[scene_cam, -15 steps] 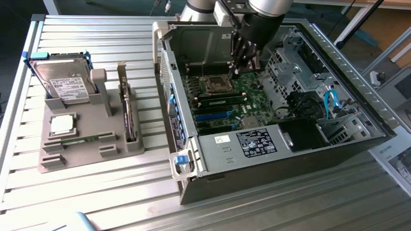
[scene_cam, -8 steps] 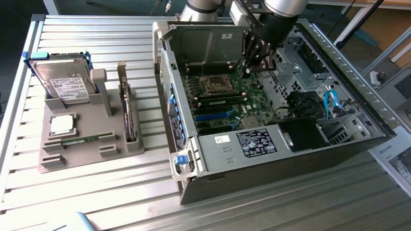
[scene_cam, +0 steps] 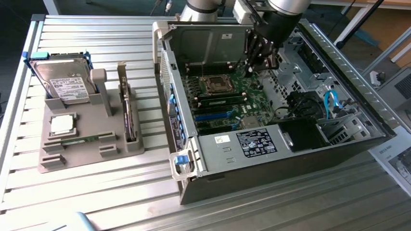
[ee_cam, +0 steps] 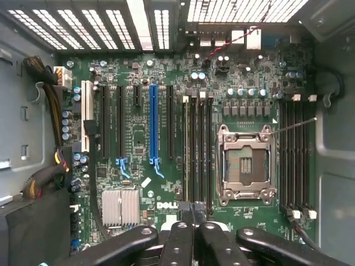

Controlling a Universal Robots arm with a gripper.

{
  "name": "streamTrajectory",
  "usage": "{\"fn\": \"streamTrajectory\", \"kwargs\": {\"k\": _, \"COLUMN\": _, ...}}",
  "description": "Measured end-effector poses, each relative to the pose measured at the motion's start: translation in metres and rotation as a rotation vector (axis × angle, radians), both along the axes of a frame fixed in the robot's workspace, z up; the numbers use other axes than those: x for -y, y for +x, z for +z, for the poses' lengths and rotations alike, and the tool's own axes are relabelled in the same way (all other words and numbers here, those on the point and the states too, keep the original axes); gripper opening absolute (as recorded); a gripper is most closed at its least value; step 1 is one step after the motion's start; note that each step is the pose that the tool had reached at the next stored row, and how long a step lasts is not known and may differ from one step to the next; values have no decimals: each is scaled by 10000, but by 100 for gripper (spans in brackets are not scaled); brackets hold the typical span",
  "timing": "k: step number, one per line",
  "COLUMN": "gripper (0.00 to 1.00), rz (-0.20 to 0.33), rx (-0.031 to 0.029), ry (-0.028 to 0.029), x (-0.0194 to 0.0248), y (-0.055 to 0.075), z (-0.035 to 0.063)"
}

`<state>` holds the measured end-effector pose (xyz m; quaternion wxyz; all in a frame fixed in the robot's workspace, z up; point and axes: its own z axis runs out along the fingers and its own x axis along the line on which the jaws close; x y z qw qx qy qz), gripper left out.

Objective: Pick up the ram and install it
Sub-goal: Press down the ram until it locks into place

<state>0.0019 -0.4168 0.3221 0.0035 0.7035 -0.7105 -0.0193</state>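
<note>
A thin green ram (scene_cam: 80,140) lies flat in a slot of the grey holder tray (scene_cam: 90,154) on the exterior view's left. My gripper (scene_cam: 257,67) hangs inside the open computer case (scene_cam: 282,144), just above the motherboard (scene_cam: 224,96) near its far end. In the wrist view the gripper (ee_cam: 192,215) is shut, its black fingers (ee_cam: 177,238) pressed together with nothing visible between them. It sits over the near end of the black memory slots (ee_cam: 197,149), beside the empty processor socket (ee_cam: 244,163). I cannot tell whether a stick sits in those slots.
The tray also holds a hard drive (scene_cam: 64,82), a square silver processor (scene_cam: 62,124) and an upright expansion card (scene_cam: 128,113). Inside the case are the power supply (scene_cam: 257,142), blue cables (scene_cam: 330,103), a blue card slot (ee_cam: 153,130) and a heatsink (ee_cam: 119,206).
</note>
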Motion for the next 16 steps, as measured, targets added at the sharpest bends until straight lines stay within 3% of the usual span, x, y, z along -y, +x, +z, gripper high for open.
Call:
{"fn": "streamTrajectory", "kwargs": {"k": 8, "gripper": 10, "rz": 0, "rx": 0, "ry": 0, "x": 0, "y": 0, "z": 298}}
{"fn": "streamTrajectory", "kwargs": {"k": 16, "gripper": 10, "rz": 0, "rx": 0, "ry": 0, "x": 0, "y": 0, "z": 329}}
